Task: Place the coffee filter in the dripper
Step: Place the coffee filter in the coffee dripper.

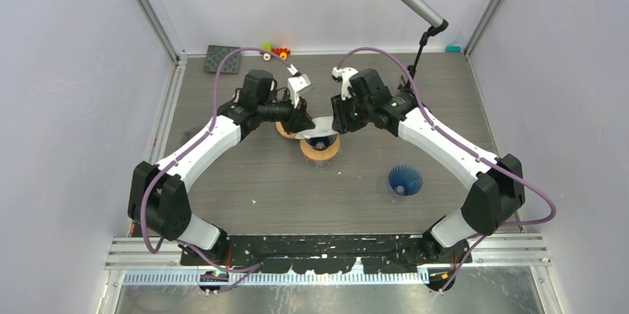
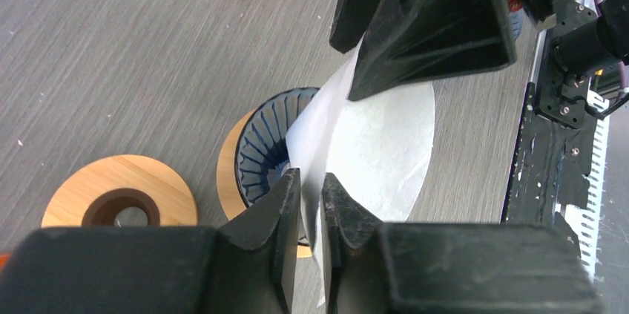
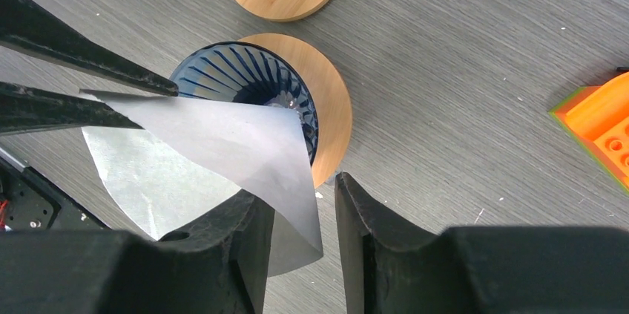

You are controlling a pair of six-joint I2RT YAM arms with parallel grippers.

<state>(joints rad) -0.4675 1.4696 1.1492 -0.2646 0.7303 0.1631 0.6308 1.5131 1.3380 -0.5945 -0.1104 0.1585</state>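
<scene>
The grey wood-grain table has a matt, streaked surface. Two white-and-black arms meet above its middle.

Between them hangs the thin, white, slightly translucent paper coffee filter. It is a fan-shaped sheet with a rounded lower edge, partly spread into a cone. It is in the air just over the dripper's mouth and is not seated in it.

The left gripper has its black jaws drawn narrow, pinching one edge of the filter. The right gripper stands a little apart. The paper lies against one finger, with a clear gap to the other.

Below is the dark blue cone dripper, its inner wall ribbed with fine radial flutes. It sits on a round, smooth, pale wooden base.

A second blue fluted cone stands well apart, on the right arm's side. A flat wooden ring with a dark centre hole lies near the dripper.

An orange studded plastic block lies farther off.
</scene>
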